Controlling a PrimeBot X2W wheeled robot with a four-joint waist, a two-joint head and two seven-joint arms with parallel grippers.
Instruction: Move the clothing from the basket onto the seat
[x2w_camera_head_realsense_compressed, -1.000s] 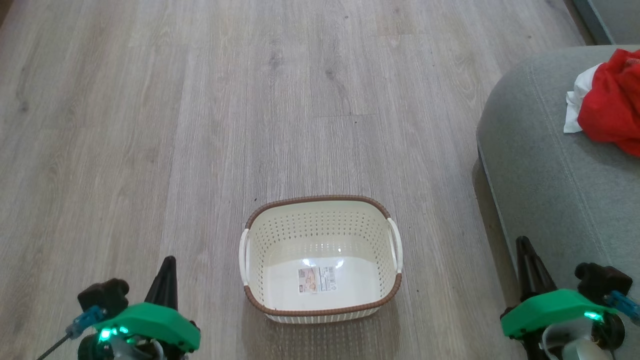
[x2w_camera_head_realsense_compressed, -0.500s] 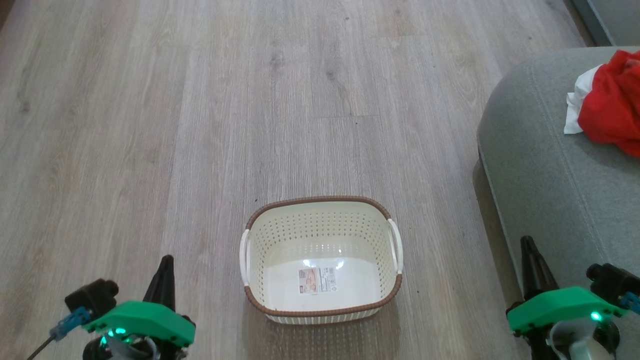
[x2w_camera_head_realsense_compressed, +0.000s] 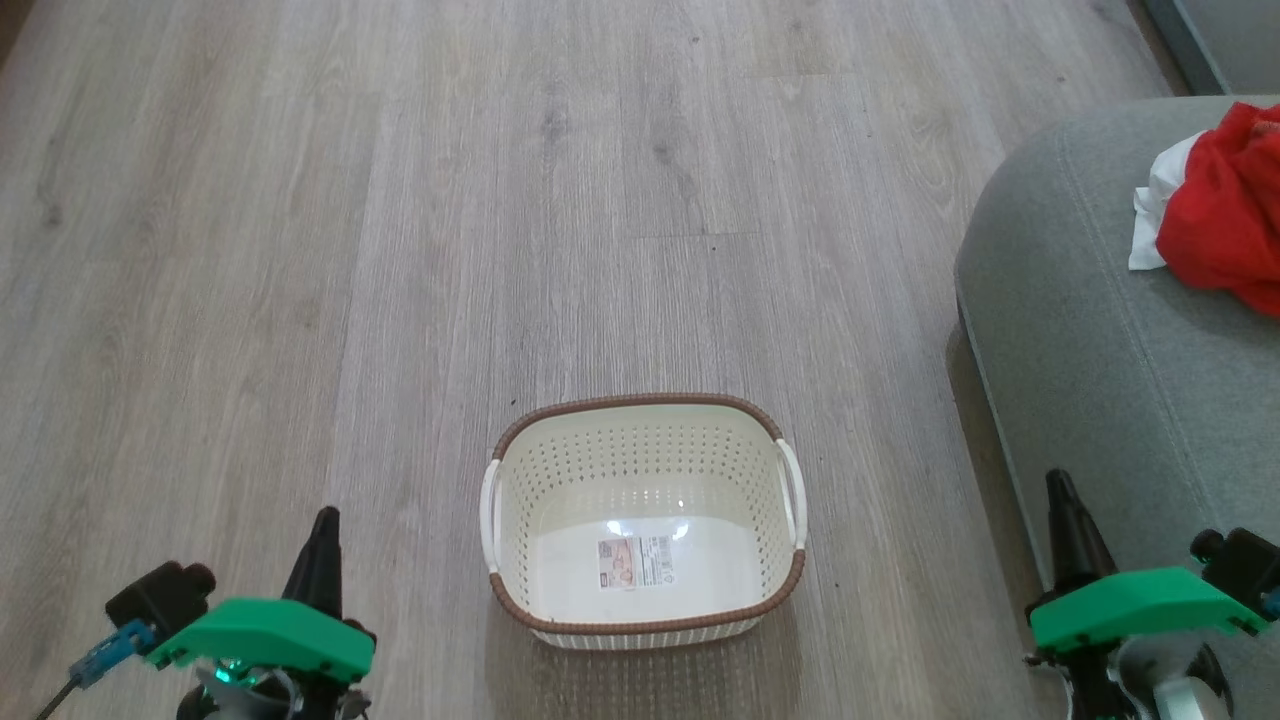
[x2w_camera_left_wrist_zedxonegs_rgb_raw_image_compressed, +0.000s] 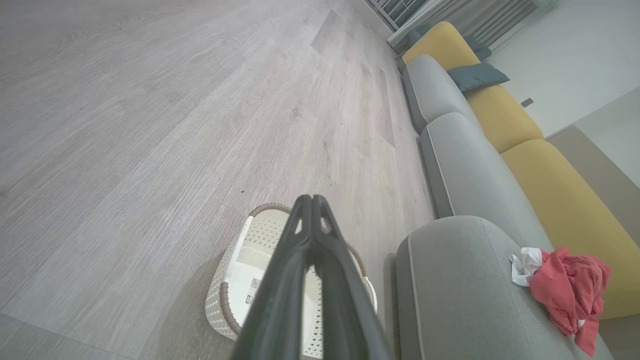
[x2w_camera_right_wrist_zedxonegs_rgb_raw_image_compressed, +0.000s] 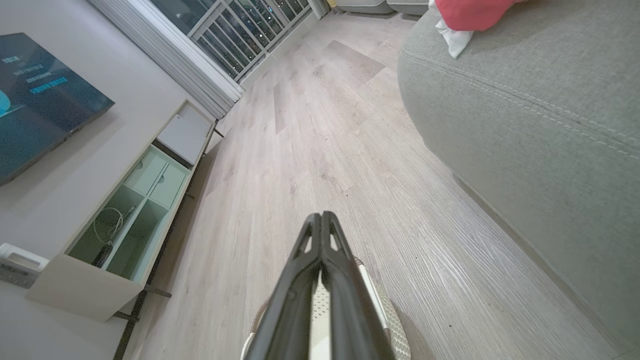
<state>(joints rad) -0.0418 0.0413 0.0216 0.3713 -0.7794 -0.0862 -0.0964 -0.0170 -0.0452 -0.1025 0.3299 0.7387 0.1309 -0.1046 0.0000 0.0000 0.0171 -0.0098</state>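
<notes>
- Since a second ago, our left gripper (x2w_camera_head_realsense_compressed: 325, 520) and right gripper (x2w_camera_head_realsense_compressed: 1058, 482) have barely shifted in the head view; the basket (x2w_camera_head_realsense_compressed: 640, 399) and clothing (x2w_camera_head_realsense_compressed: 1220, 225) have stayed put.
- Our left gripper hangs over the wood floor (x2w_camera_head_realsense_compressed: 400, 200), its jaws pressed together.
- Right of those jaws, between our grippers, stands the basket, a label sticker (x2w_camera_head_realsense_compressed: 635, 562) on its bottom.
- Our right gripper's jaws are together too, near the grey seat (x2w_camera_head_realsense_compressed: 1090, 330).
- Ahead and right of those jaws, the red clothing lies bunched on the seat.
</notes>
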